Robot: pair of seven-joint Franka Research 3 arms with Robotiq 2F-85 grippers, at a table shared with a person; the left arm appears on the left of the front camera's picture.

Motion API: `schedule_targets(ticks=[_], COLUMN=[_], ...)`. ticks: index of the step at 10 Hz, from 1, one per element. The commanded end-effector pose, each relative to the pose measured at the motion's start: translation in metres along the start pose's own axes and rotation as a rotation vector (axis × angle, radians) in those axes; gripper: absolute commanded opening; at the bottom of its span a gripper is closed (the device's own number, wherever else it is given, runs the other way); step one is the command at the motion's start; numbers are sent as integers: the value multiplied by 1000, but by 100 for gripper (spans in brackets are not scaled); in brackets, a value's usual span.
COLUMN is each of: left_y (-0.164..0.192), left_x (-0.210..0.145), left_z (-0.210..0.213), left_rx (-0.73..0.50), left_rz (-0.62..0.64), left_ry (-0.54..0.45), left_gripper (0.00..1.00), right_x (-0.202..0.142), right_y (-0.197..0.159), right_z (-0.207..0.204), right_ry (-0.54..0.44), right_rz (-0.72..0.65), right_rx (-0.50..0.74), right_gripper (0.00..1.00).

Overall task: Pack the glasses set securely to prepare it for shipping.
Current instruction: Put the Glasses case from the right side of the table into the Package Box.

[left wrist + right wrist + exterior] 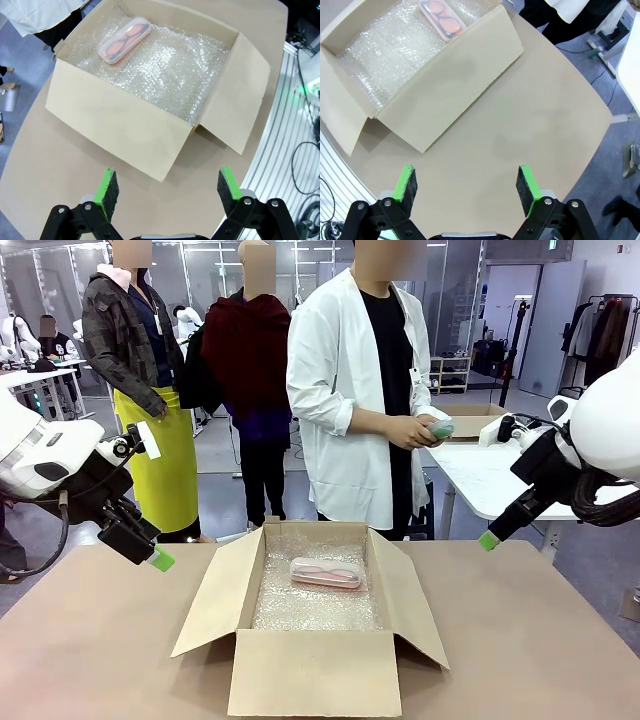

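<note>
An open cardboard box [310,665] lined with bubble wrap sits mid-table. The pink glasses case [325,572] lies flat at the far end of the box, on the bubble wrap; it also shows as the pink case [124,40] and pink case [443,17]. The person in the white coat holds the mint-green case [438,427] in both hands behind the table. My left gripper [155,558] hovers left of the box, open and empty, seen as left gripper [164,187]. My right gripper [489,539] hangs right of the box, open and empty, seen as right gripper [467,185].
The box flaps [217,595] splay outward on all sides. The brown table [90,650] has free room left and right of the box. Two mannequins stand behind the far edge. A white side table [490,475] stands at the back right.
</note>
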State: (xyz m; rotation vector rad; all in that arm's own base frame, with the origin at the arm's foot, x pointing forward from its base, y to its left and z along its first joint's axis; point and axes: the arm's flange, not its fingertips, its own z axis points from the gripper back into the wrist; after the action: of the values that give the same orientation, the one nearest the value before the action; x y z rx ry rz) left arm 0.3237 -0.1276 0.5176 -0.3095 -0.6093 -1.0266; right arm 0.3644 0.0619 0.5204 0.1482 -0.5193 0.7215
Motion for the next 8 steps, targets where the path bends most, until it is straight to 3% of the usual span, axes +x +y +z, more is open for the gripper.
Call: schedule_targets(ticks=[1,8], left_y=[2,2], left_x=[0,0], left_z=[1,1], left_rx=[-9,-9], left_rz=[-10,-10], left_ry=[-22,-22], left_gripper=[100,100], right_x=[2,2], right_y=[-1,-1], right_z=[1,1], right_ry=[-4,-4], right_rz=[2,2], right_rx=[-6,-6], right_gripper=[100,100])
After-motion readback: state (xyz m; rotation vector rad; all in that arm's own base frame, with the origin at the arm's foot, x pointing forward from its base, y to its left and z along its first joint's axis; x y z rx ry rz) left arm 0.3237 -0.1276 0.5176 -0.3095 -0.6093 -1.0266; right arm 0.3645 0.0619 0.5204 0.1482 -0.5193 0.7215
